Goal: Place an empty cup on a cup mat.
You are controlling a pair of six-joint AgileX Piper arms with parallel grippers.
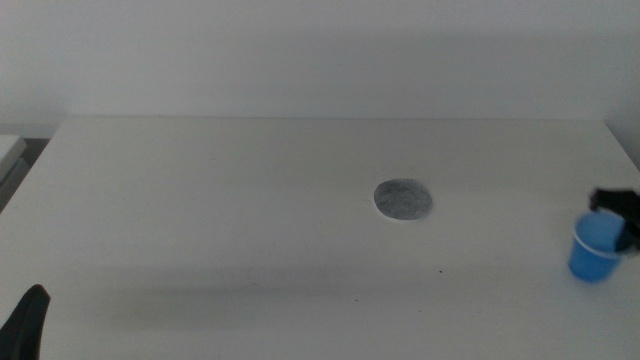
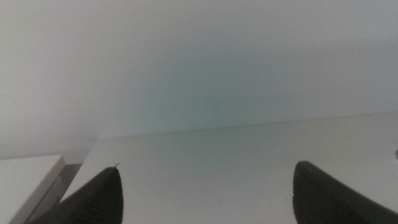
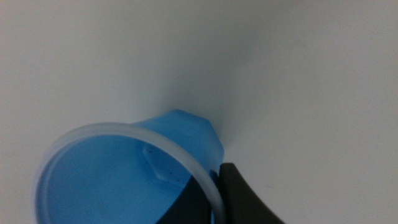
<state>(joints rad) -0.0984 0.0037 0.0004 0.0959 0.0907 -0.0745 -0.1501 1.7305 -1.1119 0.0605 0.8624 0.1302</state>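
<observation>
While the left gripper (image 2: 205, 190) is waiting open, the right gripper (image 1: 622, 222) is pinching the cup (image 1: 595, 247) by its rim, the cup mat (image 1: 403, 201) lying well apart.

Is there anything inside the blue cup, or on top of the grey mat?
The cup looks empty: only bare blue shows inside, though its bottom is only partly in view. One right claw finger sits inside the rim. The cup mat is bare. The left claw waits, open.
</observation>
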